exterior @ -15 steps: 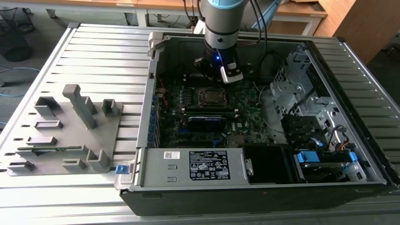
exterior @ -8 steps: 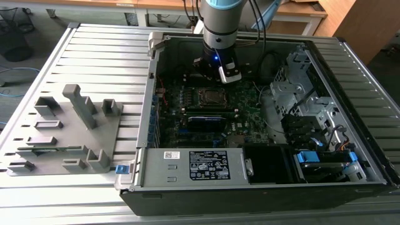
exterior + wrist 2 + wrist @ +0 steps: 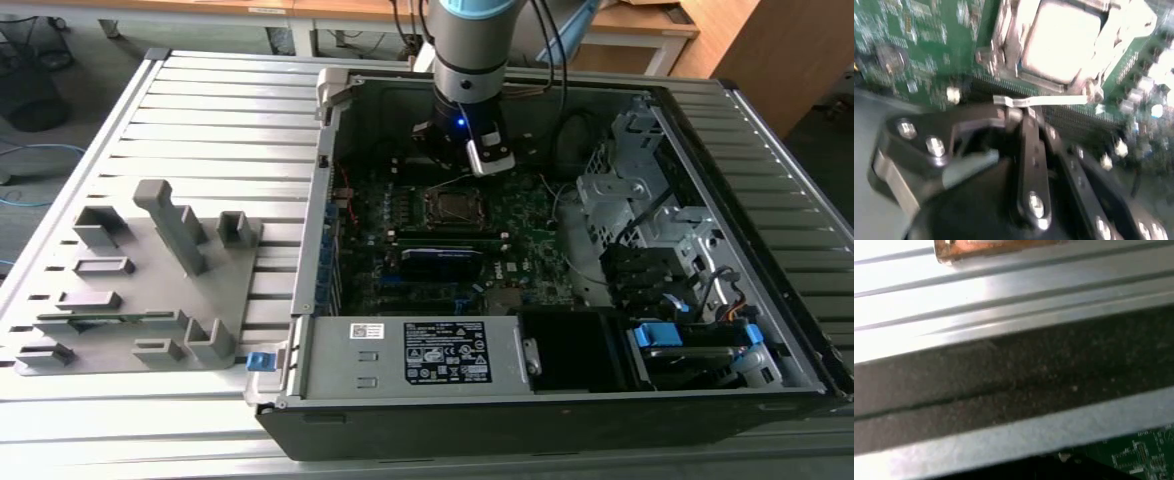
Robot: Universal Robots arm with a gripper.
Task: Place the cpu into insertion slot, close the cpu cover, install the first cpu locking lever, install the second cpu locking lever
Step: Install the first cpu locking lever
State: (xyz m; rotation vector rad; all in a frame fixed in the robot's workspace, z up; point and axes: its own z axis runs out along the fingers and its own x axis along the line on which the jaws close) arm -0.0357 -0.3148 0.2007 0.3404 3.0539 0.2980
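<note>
Gripping: claw (image 3: 1021, 113) looks pinched shut on thin silver locking lever (image 3: 1054, 100), near its end, prob. for leverage.
Cpu: cpu (image 3: 1064, 40) lies flat in insertion slot (image 3: 454, 205), mid-board, just beside claw.
Cover: cpu cover (image 3: 1004, 35) seems down over chip's edges, so lever can clamp it.
Arm: arm (image 3: 470, 40) stands upright over mobo (image 3: 924, 30), wrist low to reach in.
</note>
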